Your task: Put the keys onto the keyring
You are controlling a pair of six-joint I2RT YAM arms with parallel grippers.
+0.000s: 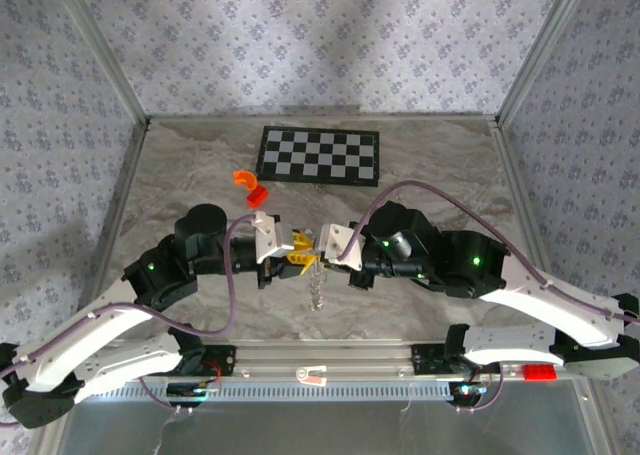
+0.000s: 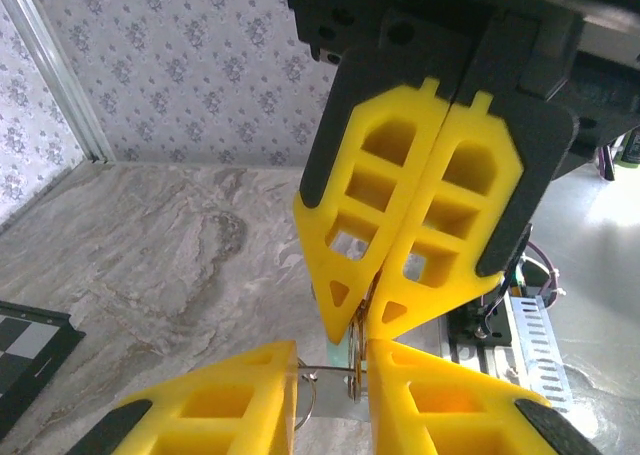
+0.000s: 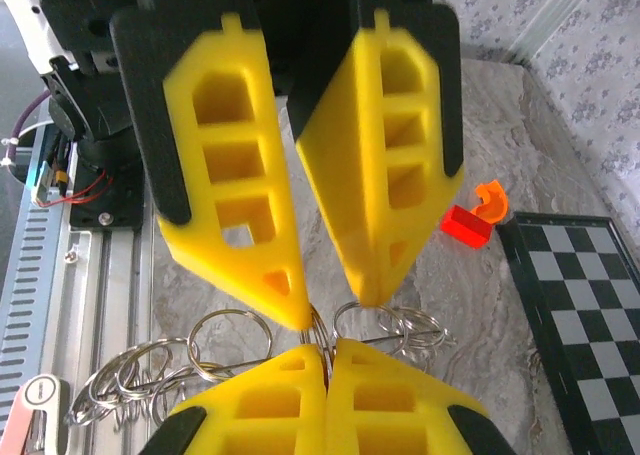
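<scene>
They're mid-threading: the right hand [image 3: 322, 350] is pressed shut on the keyring [image 1: 317, 287] dangling beneath it, the left hand [image 2: 330, 363] opposite has fingers slightly apart around the key [image 2: 347, 357] (gripped or not, I can't tell), which next needs careful nudging on.

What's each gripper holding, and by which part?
One holds the keyring by its top rings: right gripper shut on one, left gripper with fingers slightly apart.

Centre is blocked: left gripper [image 1: 293, 246] and right gripper [image 1: 314, 254] meet tip to tip, and the keyring [image 1: 317, 287] trails from them toward the near edge. Orange piece [image 1: 243, 178] and red piece [image 1: 258, 192] sit just behind the left arm. Checkerboard [image 1: 320, 155] lies flat at the far side. Table [image 1: 430, 165] is open at far right and far left. Walls close both sides.
</scene>
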